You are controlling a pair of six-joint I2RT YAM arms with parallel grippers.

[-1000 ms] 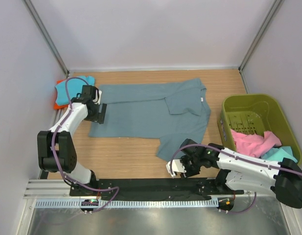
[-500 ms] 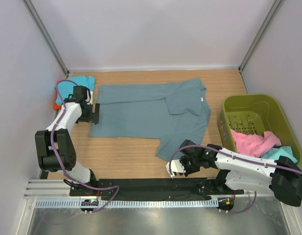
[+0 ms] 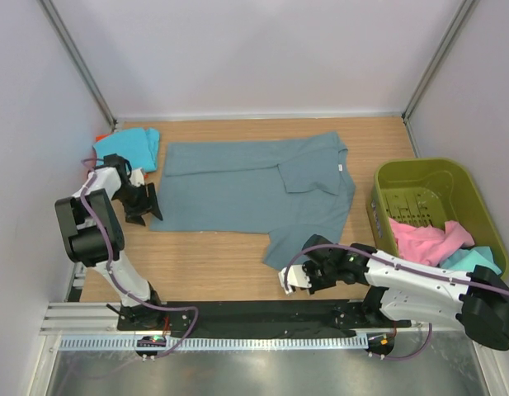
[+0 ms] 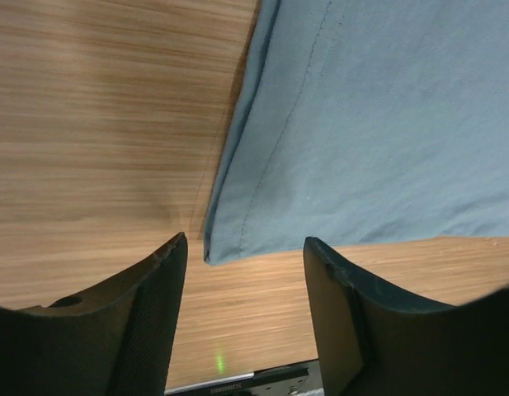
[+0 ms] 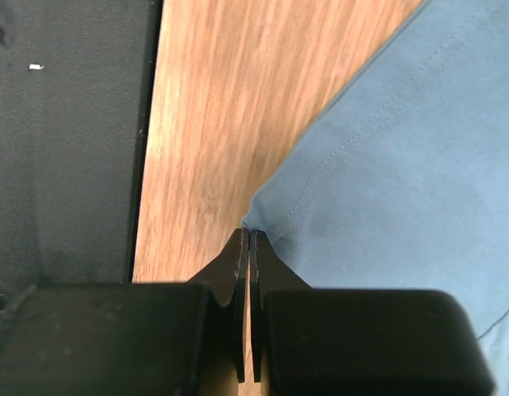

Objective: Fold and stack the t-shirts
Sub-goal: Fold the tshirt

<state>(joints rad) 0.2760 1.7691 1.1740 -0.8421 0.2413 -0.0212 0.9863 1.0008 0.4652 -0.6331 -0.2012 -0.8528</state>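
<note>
The right gripper had just clamped a corner of the slate blue-grey cloth t-shirt; the left gripper, part-open, straddled another, nearly fold-ready.

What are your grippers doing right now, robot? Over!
Right gripper shut on blue-grey t-shirt, near corner. Left gripper open over left hem corner. Nothing in the way.

Olive-green plastic basket at the right edge of the wooden table.

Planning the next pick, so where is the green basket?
In the top view, the olive-green basket sits at the far right, beside the blue-grey t-shirt, holding pink cloth and turquoise cloth.
</note>
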